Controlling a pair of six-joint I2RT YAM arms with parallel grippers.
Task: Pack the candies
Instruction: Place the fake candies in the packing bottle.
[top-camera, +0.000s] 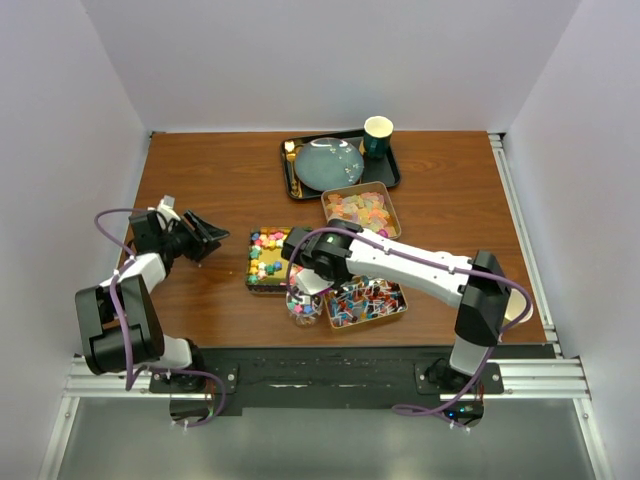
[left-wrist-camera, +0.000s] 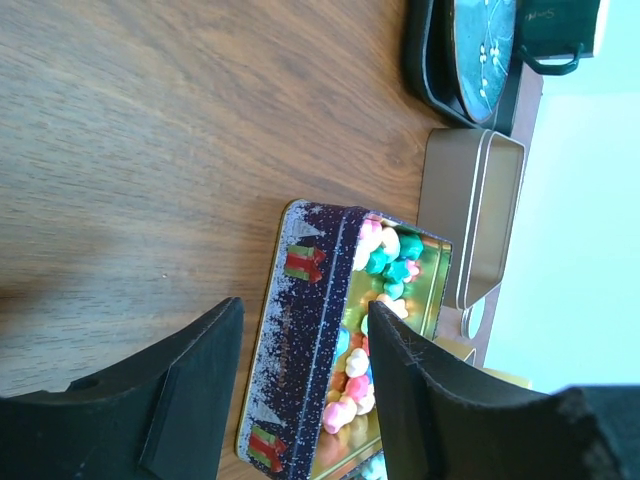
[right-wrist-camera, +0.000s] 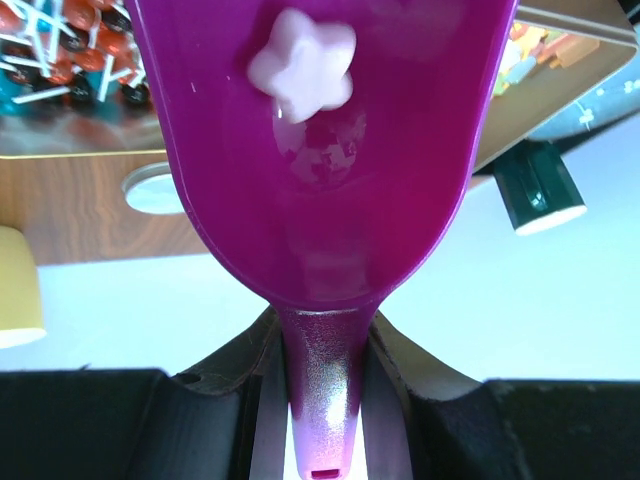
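Note:
Multicoloured star candies (top-camera: 266, 255) fill a dark blue tin (left-wrist-camera: 300, 340); they also show in the left wrist view (left-wrist-camera: 380, 275). Pale gummies (top-camera: 362, 208) and wrapped pieces (top-camera: 368, 300) lie in two metal tins. My left gripper (top-camera: 203, 238) is open and empty just left of the blue tin, and its fingers (left-wrist-camera: 200, 380) frame the tin's wall. My right gripper (top-camera: 308, 272) is shut on the handle of a purple scoop (right-wrist-camera: 320, 180) that holds one pale pink star candy (right-wrist-camera: 303, 72), above a small jar (top-camera: 304, 308) with candies in it.
A black tray (top-camera: 392, 172) at the back centre holds a blue-grey plate (top-camera: 328, 162) and a dark cup (top-camera: 377, 135). The gummy tin's side (left-wrist-camera: 470, 210) stands beyond the blue tin. White walls close in the left, right and back of the table.

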